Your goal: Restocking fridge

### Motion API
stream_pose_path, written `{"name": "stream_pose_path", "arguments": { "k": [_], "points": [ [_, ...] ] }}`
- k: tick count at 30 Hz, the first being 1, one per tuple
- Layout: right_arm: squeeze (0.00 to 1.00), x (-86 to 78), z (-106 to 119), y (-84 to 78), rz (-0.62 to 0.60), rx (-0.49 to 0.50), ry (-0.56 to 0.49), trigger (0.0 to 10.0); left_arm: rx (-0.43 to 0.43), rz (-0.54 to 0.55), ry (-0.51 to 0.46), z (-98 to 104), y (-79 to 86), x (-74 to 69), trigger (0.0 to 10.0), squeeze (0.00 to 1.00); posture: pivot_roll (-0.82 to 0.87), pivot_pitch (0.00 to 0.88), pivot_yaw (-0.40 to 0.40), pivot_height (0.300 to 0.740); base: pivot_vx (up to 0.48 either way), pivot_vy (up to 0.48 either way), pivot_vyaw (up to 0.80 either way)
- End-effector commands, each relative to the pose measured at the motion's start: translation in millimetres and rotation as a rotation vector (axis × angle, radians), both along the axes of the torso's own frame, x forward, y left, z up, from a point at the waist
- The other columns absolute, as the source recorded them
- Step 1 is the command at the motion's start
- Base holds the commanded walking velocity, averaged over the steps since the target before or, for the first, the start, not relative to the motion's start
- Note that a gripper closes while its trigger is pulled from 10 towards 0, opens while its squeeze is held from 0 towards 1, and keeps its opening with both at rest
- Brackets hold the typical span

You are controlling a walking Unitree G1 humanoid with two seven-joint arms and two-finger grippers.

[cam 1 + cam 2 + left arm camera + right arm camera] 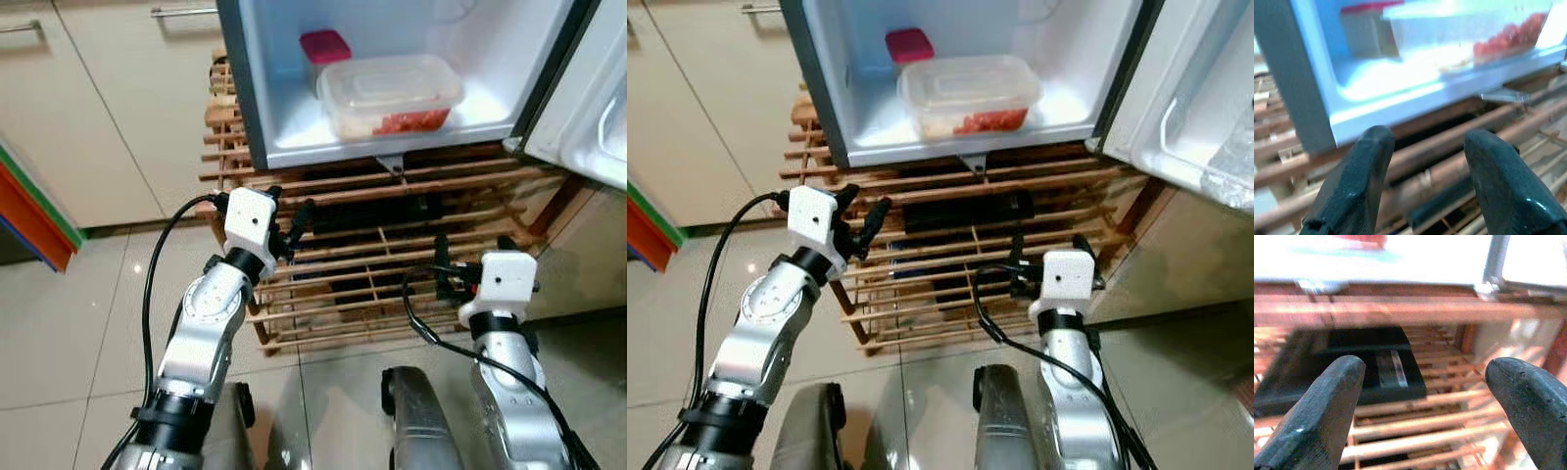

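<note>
Step in hand: both hands are empty in front of the open fridge (pixel 257 117); I judge that one item is placed and the next is not yet picked.
Left hand (pixel 290 221): fingers spread wide, holding nothing, near the wooden rack (pixel 392 284) under the fridge.
Clear food container (pixel 390 94): on the fridge floor, red food inside; a red-lidded container (pixel 324 49) stands behind it.
Right hand (pixel 473 257): wide open, empty, before the rack and a black flat object (pixel 1359 363).
Next move: probably turning away to find new stock.
Room: pale glossy tile floor (pixel 78 323), beige cabinets (pixel 108 108), fridge door (pixel 593 108) open to the right.
</note>
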State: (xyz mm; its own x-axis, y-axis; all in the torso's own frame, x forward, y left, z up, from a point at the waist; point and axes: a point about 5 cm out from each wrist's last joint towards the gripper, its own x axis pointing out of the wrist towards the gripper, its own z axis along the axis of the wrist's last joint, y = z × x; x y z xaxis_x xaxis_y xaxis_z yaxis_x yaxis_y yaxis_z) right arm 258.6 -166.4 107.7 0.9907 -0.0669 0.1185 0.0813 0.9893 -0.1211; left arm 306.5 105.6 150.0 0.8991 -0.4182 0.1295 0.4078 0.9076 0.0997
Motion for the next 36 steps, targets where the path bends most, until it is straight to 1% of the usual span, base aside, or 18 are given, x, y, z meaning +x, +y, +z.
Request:
{"name": "stream_pose_path", "arguments": {
  "k": [1, 2, 3, 6, 7, 9, 11, 12, 14, 15, 17, 21, 26, 29, 34, 36],
  "points": [
    [0.0, 1.8, -0.1, 2.4, 0.006, 0.009, -0.001, 10.0, 0.003, 0.005, -0.006, 2.1, 2.5, 2.5, 10.0, 0.0, -0.15, 0.0, 0.05, 0.655, 0.0, 0.0, 0.0],
    [0.0, 3.0, 1.0, 2.6, 0.005, 0.004, -0.008, 10.0, 0.022, -0.002, -0.017, 2.9, 1.7, 3.5, 10.0, 0.0, -0.15, 0.0, 0.052, 0.665, 0.0, 0.0, 0.0],
    [0.0, 3.0, 1.0, 2.6, 0.005, 0.004, -0.008, 10.0, 0.022, -0.002, -0.017, 2.9, 1.7, 3.5, 10.0, 0.0, -0.15, 0.0, 0.052, 0.665, 0.0, 0.0, 0.0],
    [0.0, 4.5, 1.0, 1.4, 0.001, 0.0, -0.012, 10.0, 0.093, 0.004, -0.063, 3.1, -0.3, 5.6, 10.0, 0.0, -0.16, 0.0, 0.045, 0.685, 0.0, 0.0, 0.0],
    [0.0, 4.6, 2.1, 1.0, 0.0, 0.0, -0.015, 10.0, 0.097, -0.002, -0.065, 3.5, -1.8, 5.9, 10.0, 0.0, -0.16, 0.0, 0.041, 0.69, 0.0, 0.0, 0.0],
    [0.0, 4.8, 2.9, 1.8, 0.005, -0.002, -0.018, 10.0, 0.093, -0.022, -0.065, 4.2, -4.6, 5.8, 10.0, 0.0, -0.16, 0.0, 0.039, 0.7, 0.0, 0.0, 0.0],
    [0.0, 4.6, 2.6, 2.9, 0.011, -0.003, -0.018, 10.0, 0.067, -0.035, -0.05, 4.3, -6.3, 5.7, 10.0, 0.0, -0.16, 0.0, 0.038, 0.71, 0.0, 0.0, 0.0],
    [0.0, 4.6, 2.6, 2.9, 0.011, -0.003, -0.018, 10.0, 0.067, -0.035, -0.05, 4.3, -6.3, 5.7, 10.0, 0.0, -0.16, 0.0, 0.038, 0.71, 0.0, 0.0, 0.0],
    [0.0, 3.9, 1.9, 2.3, 0.003, -0.01, -0.016, 10.0, 0.079, -0.052, -0.065, 5.7, -9.3, 4.6, 10.0, 0.0, -0.16, 0.0, 0.04, 0.725, 0.0, 0.0, 0.0],
    [0.0, 3.9, 1.9, 2.3, 0.003, -0.01, -0.016, 10.0, 0.079, -0.052, -0.065, 5.7, -9.3, 4.6, 10.0, 0.0, -0.16, 0.0, 0.04, 0.725, 0.0, 0.0, 0.0],
    [0.0, 4.1, -1.3, -1.0, -0.031, -0.024, 0.0, 10.0, 0.091, -0.097, -0.065, 4.0, -14.9, 1.9, 10.0, 0.0, -0.16, 0.003, 0.049, 0.725, 0.0, 0.0, 0.0],
    [0.0, 4.4, -1.5, -0.8, -0.034, -0.022, 0.0, 10.0, 0.089, -0.125, -0.067, 3.7, -19.0, 0.1, 10.0, 0.0, -0.16, 0.004, 0.051, 0.725, 0.0, 0.0, 0.0],
    [0.0, 2.8, -3.0, -1.2, -0.031, -0.032, 0.004, 10.0, 0.06, -0.149, -0.083, 9.3, -26.5, 0.6, 10.0, 0.0, -0.17, 0.01, 0.052, 0.725, 0.0, -0.419, 0.0],
    [0.0, 3.1, -1.6, -1.3, -0.024, -0.043, 0.0, 10.0, 0.058, -0.154, -0.086, 9.6, -27.4, 0.3, 10.0, 0.0, -0.17, 0.009, 0.051, 0.725, 0.099, -0.395, 0.0],
    [0.0, 3.8, 1.6, -0.9, -0.016, -0.041, -0.01, 10.0, 0.044, -0.145, -0.085, 11.6, -27.1, 1.3, 10.0, 0.0, -0.17, 0.012, 0.05, 0.725, 0.051, 0.0, 0.0],
    [0.0, 1.0, 3.7, 1.7, 0.001, -0.033, -0.016, 10.0, 0.044, -0.14, -0.087, 12.7, -25.2, 1.3, 10.0, 0.0, -0.17, 0.021, 0.051, 0.725, 0.0, 0.0, 0.0]
  ]
}}
